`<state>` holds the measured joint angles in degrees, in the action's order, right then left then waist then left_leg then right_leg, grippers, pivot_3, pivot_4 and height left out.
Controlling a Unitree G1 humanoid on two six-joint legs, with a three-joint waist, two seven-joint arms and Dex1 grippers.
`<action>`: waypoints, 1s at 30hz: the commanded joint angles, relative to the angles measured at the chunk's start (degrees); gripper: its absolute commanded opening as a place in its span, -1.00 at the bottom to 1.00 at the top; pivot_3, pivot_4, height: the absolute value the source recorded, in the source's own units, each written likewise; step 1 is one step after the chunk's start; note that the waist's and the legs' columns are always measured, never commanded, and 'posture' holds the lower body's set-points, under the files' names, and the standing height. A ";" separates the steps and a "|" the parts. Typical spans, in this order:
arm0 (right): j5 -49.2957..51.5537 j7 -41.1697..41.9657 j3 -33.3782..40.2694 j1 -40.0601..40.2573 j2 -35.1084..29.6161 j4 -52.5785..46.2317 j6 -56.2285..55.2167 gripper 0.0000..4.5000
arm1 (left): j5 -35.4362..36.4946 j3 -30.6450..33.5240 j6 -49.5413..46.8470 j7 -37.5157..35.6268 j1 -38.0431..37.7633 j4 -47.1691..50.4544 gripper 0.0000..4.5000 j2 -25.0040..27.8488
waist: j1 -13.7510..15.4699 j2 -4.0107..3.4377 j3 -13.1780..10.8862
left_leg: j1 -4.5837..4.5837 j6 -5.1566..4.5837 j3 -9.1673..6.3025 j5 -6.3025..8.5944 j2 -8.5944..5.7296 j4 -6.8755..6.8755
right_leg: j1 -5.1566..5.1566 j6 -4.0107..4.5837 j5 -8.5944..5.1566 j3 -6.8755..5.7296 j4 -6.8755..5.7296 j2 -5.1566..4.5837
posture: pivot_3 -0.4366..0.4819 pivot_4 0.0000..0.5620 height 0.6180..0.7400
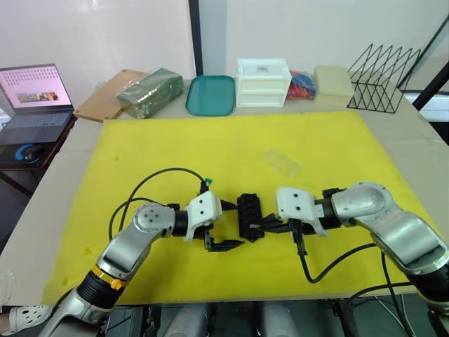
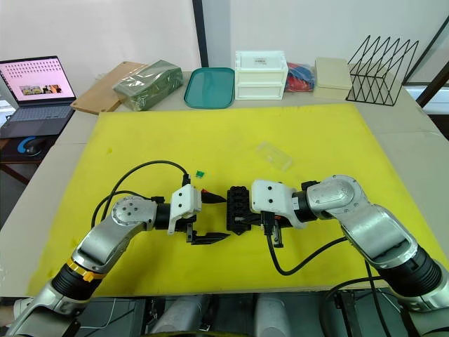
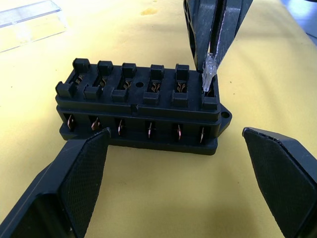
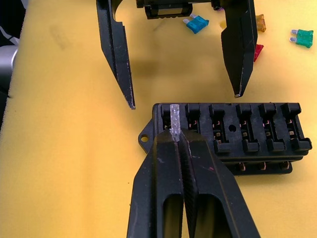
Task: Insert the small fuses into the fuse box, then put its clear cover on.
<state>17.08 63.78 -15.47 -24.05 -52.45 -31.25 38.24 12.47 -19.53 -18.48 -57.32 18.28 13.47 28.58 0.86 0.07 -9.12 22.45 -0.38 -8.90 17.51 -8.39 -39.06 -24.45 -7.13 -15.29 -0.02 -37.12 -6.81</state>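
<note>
The black fuse box lies on the yellow mat, between my two grippers. My right gripper is shut on a clear grey fuse. It holds the fuse upright with its lower end at the box's corner slot; the other slots look empty. My left gripper stands open on the box's opposite side, one finger off each end. Teal, amber, red and green fuses lie loose on the mat behind the left gripper. The clear cover rests on the mat further back.
Along the table's far edge stand a teal tray, a white drawer unit, a black wire rack and a green packet. A laptop sits on a side table at the left.
</note>
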 commanded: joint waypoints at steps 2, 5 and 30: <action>-0.44 0.00 0.63 -0.32 -0.84 -1.19 -0.66 -1.00 | -0.13 -0.12 1.00 -0.07 -0.30 0.54 0.99 -0.07 | 0.01 0.00 0.00 | 0.00 0.00 0.00 0.00 0.00 0.00 | 0.00 0.00 0.00 0.00 0.00 0.00 | -0.05 -0.47 1.00; -1.63 0.24 -0.48 0.24 -1.45 -1.00 -1.41 -1.00 | -0.18 -0.12 1.07 -0.13 -0.09 0.31 0.99 -0.16 | 0.01 0.00 0.00 | 0.00 0.00 0.00 0.00 0.00 0.00 | 0.00 0.00 0.00 0.00 0.00 0.00 | -0.05 -0.47 1.00; -2.31 2.62 -0.94 -2.64 -1.29 -2.02 -1.59 -1.00 | -0.43 0.04 0.96 0.19 0.06 0.37 0.99 -0.56 | 0.01 0.00 0.00 | 0.00 0.00 0.00 0.00 0.00 0.00 | 0.00 0.00 0.00 0.00 0.00 0.00 | -0.05 -0.47 1.00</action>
<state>14.40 66.14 -17.43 -25.72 -53.04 -31.45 36.80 11.89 -19.53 -18.42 -57.28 18.27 13.38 28.41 0.87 0.07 -9.12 22.45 -0.38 -8.90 17.51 -8.39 -39.06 -24.45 -7.13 -15.29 -0.01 -37.12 -6.81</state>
